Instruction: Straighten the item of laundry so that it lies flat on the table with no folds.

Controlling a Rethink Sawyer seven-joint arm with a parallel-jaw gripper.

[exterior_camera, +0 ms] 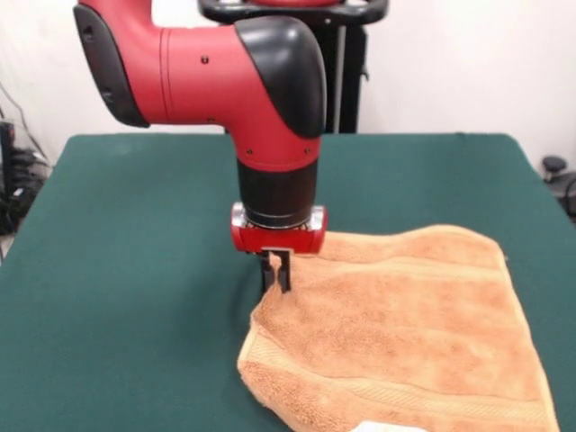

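Gripper point(276, 281): down low, pointing straight at the table, fingers close together, tips at the towel's edge. Looks like a pinch on a raised bit of cloth there, but the contact itself is hidden behind the dark fingers, so I cannot tell whether it grips or only touches.

Towel point(405, 333): orange-tan terry, lying on the green table point(126, 297). Taking the gripper as the landmark, the towel spreads away from it toward the camera and off to the picture's right, running out of the bottom edge. The corner nearest the gripper bulges up into a small peak. Below the gripper the edge looks rolled or doubled, thick along the border. A shallow ridge crosses the cloth well to the right of the gripper. A small white label point(387, 427) shows at the bottom edge, well away from the gripper on the camera side.

Arm point(225, 72): red and black, rising above the gripper and bending to the picture's left.

Judgement on the step: this is a grasp of the bunched corner, ahead of a pull. To do it well, take only the top layer at the very corner, lift just clear of the felt, then draw outward from the towel's body, away from the mass, keeping low so the cloth drags flat. Pulling too high would likely fold it back over.
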